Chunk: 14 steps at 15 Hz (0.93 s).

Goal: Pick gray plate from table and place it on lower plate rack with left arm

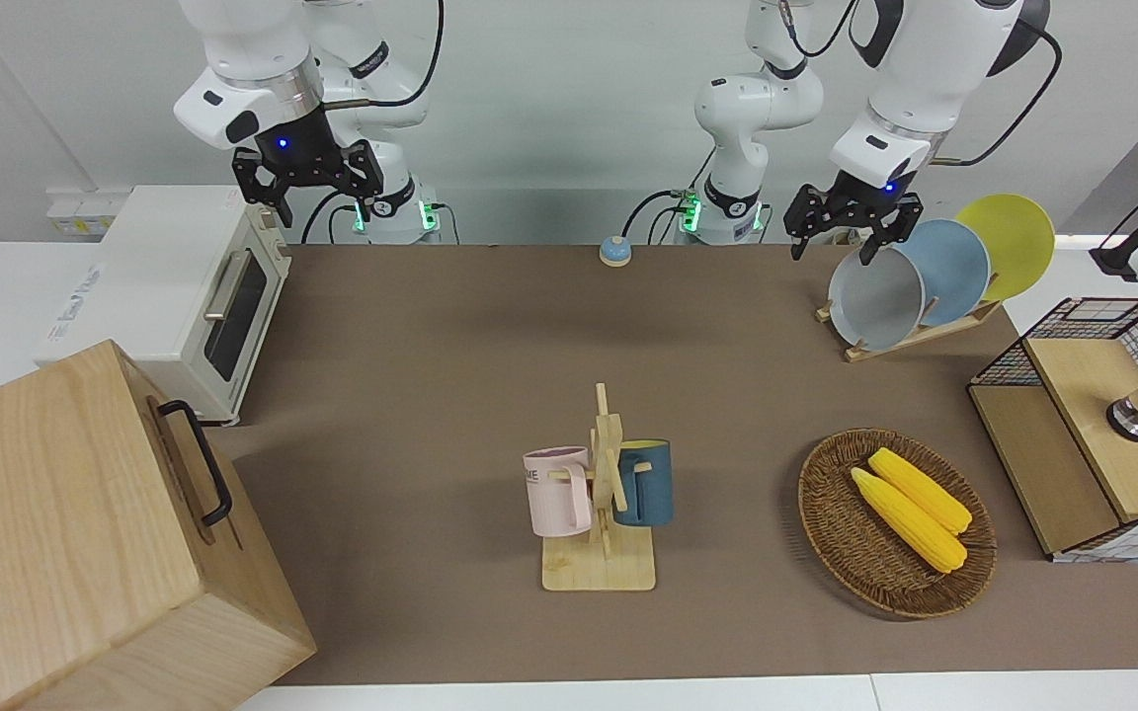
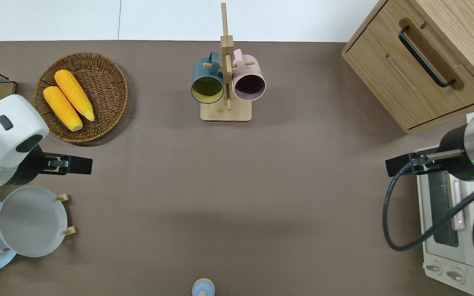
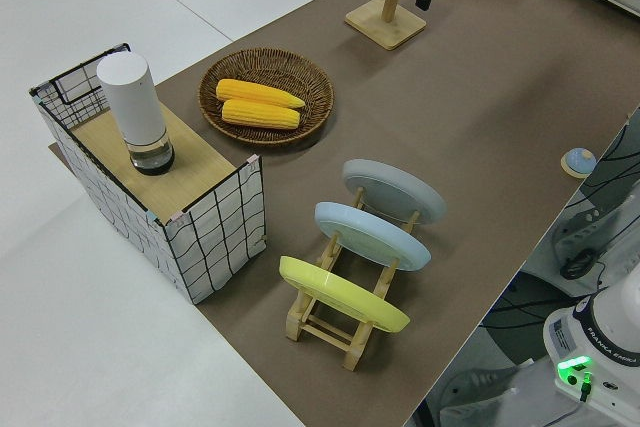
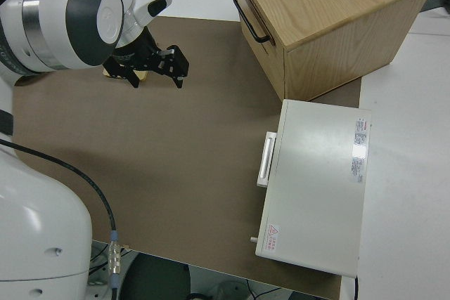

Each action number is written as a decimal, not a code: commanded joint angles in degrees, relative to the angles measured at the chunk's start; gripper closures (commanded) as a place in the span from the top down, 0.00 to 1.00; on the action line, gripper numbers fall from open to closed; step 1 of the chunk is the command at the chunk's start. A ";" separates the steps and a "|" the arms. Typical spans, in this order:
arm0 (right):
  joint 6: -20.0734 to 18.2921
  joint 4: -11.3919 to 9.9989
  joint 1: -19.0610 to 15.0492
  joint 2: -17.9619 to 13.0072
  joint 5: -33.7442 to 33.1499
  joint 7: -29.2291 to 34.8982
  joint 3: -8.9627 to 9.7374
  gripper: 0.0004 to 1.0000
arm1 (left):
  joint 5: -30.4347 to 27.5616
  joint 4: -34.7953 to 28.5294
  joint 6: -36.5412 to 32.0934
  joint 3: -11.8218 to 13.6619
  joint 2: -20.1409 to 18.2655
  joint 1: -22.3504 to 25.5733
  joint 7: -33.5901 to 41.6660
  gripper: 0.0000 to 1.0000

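Observation:
The gray plate point(image 1: 875, 298) leans in the lowest slot of the light-wood plate rack point(image 1: 910, 336), at the left arm's end of the table. It also shows in the overhead view point(image 2: 31, 222) and the left side view point(image 3: 395, 190). My left gripper point(image 1: 834, 249) is open and empty, up in the air, apart from the plate. In the overhead view the left gripper point(image 2: 72, 164) is over the brown mat between the plate and the basket. The right arm is parked, its gripper point(image 1: 322, 202) open.
A sky-blue plate point(image 1: 949, 267) and a yellow plate point(image 1: 1014, 242) fill the higher slots. A wicker basket point(image 2: 109, 82) holds two corn cobs. A mug stand point(image 2: 225, 111), wire crate point(image 1: 1083, 326), wooden cabinet point(image 1: 65, 513), toaster oven point(image 1: 184, 296) and small bell point(image 1: 614, 251) stand around.

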 commanded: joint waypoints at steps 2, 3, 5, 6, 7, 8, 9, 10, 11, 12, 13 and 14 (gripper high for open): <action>-0.75 0.35 -0.56 -0.14 0.59 -0.08 0.32 0.99 | 0.22 1.00 -3.15 0.61 0.01 0.69 1.06 1.00; -0.75 0.35 -0.56 -0.14 0.59 -0.08 0.32 0.99 | 0.83 0.82 -3.15 0.52 -0.07 0.60 0.80 1.00; -0.75 0.35 -0.56 -0.14 0.59 -0.08 0.32 0.99 | 0.84 0.21 -3.15 0.61 -0.34 0.60 1.15 1.00; -0.75 0.35 -0.56 -0.14 0.59 -0.08 0.32 0.99 | 0.75 0.12 -3.15 0.61 -0.43 0.60 1.24 1.00; -0.75 0.35 -0.56 -0.14 0.59 -0.08 0.32 0.99 | 0.75 -0.15 -3.24 0.61 -0.69 0.60 1.15 1.00; -0.75 0.35 -0.56 -0.14 0.59 -0.08 0.32 0.99 | 0.75 -0.15 -3.24 0.61 -0.86 0.60 0.45 1.00; -0.75 0.35 -0.56 -0.14 0.59 0.01 0.32 0.99 | 0.75 0.11 -3.24 0.61 -0.95 0.68 0.36 1.00; -0.75 0.35 -0.56 -0.14 0.59 -0.08 0.32 0.99 | 0.57 0.20 -3.15 0.78 -1.04 0.77 0.18 1.00; -0.75 0.35 -0.56 -0.14 0.59 -0.08 0.32 0.99 | 0.31 0.29 -3.15 1.13 -1.04 0.77 -0.25 1.00; -0.75 0.35 -0.56 -0.14 0.59 -0.08 0.32 0.99 | 0.22 0.29 -3.15 1.83 -1.04 0.69 -0.69 1.00; -0.75 0.35 -0.56 -0.14 0.59 -0.08 0.32 0.99 | 0.05 0.29 -3.24 2.01 -1.04 0.69 -0.61 1.00; -0.75 0.35 -0.56 -0.14 0.59 -0.08 0.32 0.99 | 0.05 0.29 -3.24 2.02 -1.04 0.69 -0.35 1.00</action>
